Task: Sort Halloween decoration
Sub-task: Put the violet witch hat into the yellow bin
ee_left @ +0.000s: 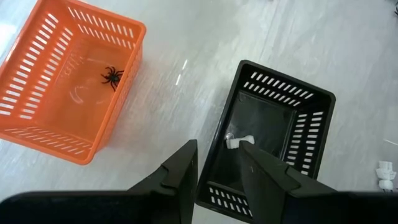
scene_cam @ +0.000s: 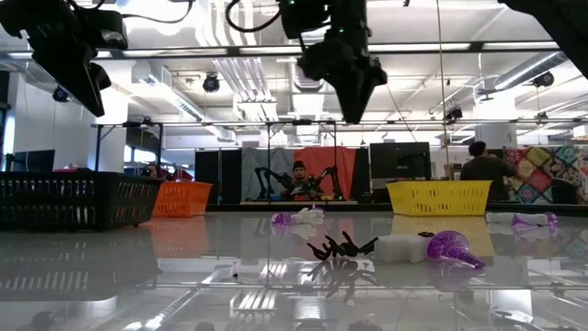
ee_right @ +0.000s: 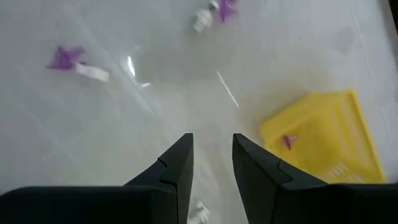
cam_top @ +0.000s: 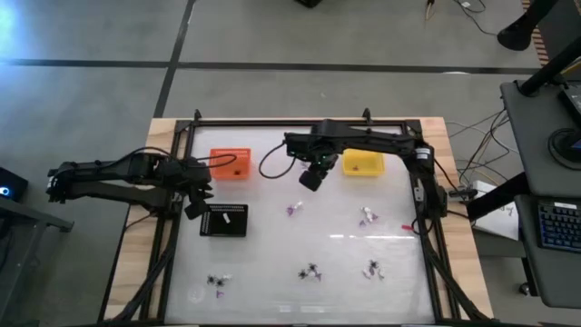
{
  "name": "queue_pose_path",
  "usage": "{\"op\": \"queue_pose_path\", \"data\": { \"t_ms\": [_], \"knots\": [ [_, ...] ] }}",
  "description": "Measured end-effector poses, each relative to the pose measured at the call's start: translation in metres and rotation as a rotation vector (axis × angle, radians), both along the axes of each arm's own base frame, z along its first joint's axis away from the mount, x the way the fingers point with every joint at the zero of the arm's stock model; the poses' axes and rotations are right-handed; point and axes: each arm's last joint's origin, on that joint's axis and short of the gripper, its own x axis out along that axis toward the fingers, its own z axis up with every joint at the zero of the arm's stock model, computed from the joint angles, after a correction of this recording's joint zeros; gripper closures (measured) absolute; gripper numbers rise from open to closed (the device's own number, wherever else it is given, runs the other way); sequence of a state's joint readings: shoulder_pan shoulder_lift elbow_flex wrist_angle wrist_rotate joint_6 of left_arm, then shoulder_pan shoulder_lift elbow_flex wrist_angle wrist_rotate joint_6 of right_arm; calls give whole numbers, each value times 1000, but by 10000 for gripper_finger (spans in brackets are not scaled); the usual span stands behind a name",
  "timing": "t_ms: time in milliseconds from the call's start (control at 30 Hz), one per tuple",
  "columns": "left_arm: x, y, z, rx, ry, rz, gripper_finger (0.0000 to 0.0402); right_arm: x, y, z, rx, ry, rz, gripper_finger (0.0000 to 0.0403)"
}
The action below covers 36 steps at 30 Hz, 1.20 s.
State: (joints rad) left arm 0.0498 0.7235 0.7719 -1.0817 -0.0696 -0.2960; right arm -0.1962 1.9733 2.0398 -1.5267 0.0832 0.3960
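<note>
Glossy tabletop (cam_top: 272, 272) still holds scattered trinkets; both grippers, left (cam_top: 195, 205) and right (cam_top: 310, 178), hover slightly parted and empty, next needing a descent onto the purple trinket (cam_top: 293, 209).

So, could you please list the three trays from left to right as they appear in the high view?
Black tray → orange tray → yellow tray. The black one's left edge starts slightly further left than the orange one's, though the two overlap in part.
</note>
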Motion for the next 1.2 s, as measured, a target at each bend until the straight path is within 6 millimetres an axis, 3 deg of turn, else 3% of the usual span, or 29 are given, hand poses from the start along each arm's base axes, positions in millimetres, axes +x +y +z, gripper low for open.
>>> {"op": "queue_pose_path", "data": {
  "t_ms": [233,600,933,1200],
  "knots": [
    [-1,0,0,-2,8,2,303,-18,5,4,-17,31,-58,303],
    [-4,0,0,-2,17,2,303,-80,24,0,-16,78,-270,303],
    [-4,0,0,16,17,-27,303,-130,46,-32,22,42,-464,303],
    [-4,0,0,19,10,-31,303,-139,58,-65,160,-56,-449,303]
  ]
}}
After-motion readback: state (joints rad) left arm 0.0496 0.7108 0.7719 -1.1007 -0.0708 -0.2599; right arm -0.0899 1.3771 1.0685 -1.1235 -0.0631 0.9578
